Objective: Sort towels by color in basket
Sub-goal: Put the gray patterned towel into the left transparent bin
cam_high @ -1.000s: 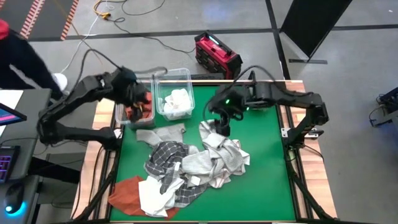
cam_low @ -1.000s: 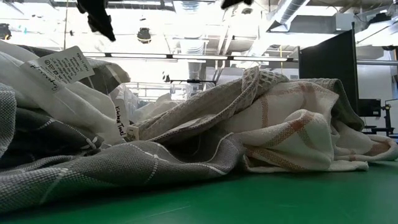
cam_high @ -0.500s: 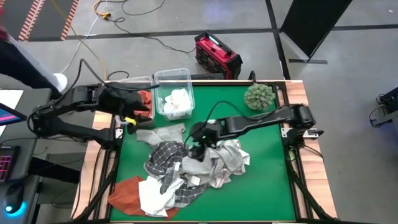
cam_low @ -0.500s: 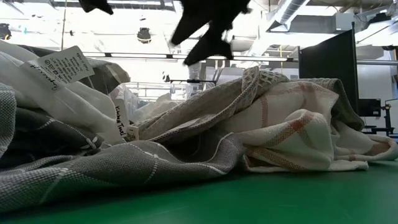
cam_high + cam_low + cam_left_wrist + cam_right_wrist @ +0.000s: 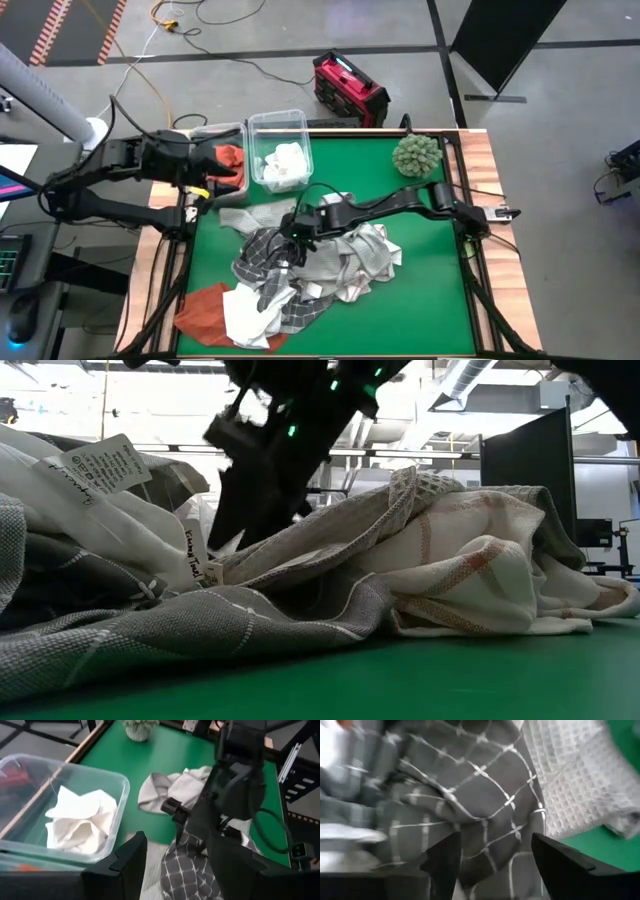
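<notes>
Right now, from where I stand:

Right gripper (image 5: 290, 240): reaches across the table and hovers low over the near-left part of the towel heap, fingers (image 5: 445, 862) spread wide with nothing between them; a dark grey checked towel (image 5: 465, 795) lies directly under them.

Left gripper (image 5: 232, 178): sits at the table's left edge beside the bins, jaws half open, empty.

Towel heap (image 5: 310, 265): a tangled pile in the middle of the green table (image 5: 430, 300), dark grey checked cloth at its left, light grey-white checked and waffle-weave pieces (image 5: 370, 250) at its right.

Rust-orange towel (image 5: 205, 305): spread at the near-left corner of the mat, partly under a plain white towel (image 5: 245, 318).

Light grey towel (image 5: 262, 215): lies flat just in front of the bins, apart from the heap's main bulk.

Clear bin (image 5: 300, 125): at the far-left of the table, holding folded white towels (image 5: 282, 165).

Neighbouring bin (image 5: 215, 132): left of the clear one, rust-orange cloth (image 5: 230, 158) inside.

Green potted plant (image 5: 418, 155): at the far-right of the mat, well apart from the towels.

Red case (image 5: 348, 88): on the floor beyond the table.
</notes>
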Robot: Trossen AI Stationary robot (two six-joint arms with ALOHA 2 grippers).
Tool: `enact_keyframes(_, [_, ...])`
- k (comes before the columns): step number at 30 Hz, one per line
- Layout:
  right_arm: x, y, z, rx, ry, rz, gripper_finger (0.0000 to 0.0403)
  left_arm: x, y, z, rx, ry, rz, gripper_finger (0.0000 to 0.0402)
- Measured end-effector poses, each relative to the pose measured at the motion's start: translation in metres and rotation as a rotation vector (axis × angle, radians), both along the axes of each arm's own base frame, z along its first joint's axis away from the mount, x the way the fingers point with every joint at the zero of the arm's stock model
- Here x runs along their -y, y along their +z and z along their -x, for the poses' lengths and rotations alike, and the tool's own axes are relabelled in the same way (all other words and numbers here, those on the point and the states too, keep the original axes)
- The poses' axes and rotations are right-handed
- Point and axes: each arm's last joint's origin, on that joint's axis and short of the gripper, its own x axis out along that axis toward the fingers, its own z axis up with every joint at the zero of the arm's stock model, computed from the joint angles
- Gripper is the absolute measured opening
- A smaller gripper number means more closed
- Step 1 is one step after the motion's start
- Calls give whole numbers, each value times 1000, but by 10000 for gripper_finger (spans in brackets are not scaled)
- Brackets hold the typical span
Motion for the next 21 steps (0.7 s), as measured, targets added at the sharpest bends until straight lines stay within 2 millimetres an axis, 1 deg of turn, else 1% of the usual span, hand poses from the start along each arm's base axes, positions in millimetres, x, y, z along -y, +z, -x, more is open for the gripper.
enact_keyframes(3, [4,-18,-4,-55,-4,10,231,0,-2,3,-27,6,12,196])
enact_keyframes(5, [8,-25,-5,-80,-4,0,187,1,-3,5,-36,10,19,196])
enact_keyframes(7, [10,-26,-3,-105,-6,-33,126,1,-4,6,-45,11,21,196])
enact_keyframes(9, [12,-23,-2,-106,0,-64,53,1,-3,10,-33,11,19,196])
enact_keyframes(10, [12,-19,-1,-110,5,-72,29,2,-2,12,-23,11,18,196])
enact_keyframes(11, [13,-14,1,-104,8,-78,21,2,-1,12,-14,10,16,196])
enact_keyframes(12, [14,-4,1,-73,7,-83,21,2,0,14,-5,7,11,196])
enact_keyframes(14, [18,27,6,1,7,-89,21,3,2,20,12,-8,-6,196])
enact_keyframes(17, [25,82,17,158,17,-80,18,4,5,25,56,-39,-32,196])
enact_keyframes(21, [35,157,41,406,52,-68,18,5,16,28,169,-58,-80,196])
